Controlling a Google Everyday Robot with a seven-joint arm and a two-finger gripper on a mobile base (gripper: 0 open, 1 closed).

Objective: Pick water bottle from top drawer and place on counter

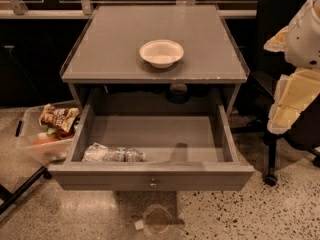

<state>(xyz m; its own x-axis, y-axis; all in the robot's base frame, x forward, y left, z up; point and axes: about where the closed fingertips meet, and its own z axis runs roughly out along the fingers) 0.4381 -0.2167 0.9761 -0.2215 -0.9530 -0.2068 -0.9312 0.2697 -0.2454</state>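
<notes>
The top drawer is pulled open toward me, its brass knob at the front middle. The water bottle lies on its side in the drawer's front left corner, with its crinkled clear body along the front panel. The counter is the grey top of the cabinet above the drawer. My gripper hangs on the white and cream arm at the right edge, outside the drawer's right wall and well away from the bottle, holding nothing that I can see.
A white bowl sits on the counter, right of its middle near the front. A clear bin with a brown snack bag stands on the floor at left. A black chair stands at right. A clear round object lies on the floor below the drawer.
</notes>
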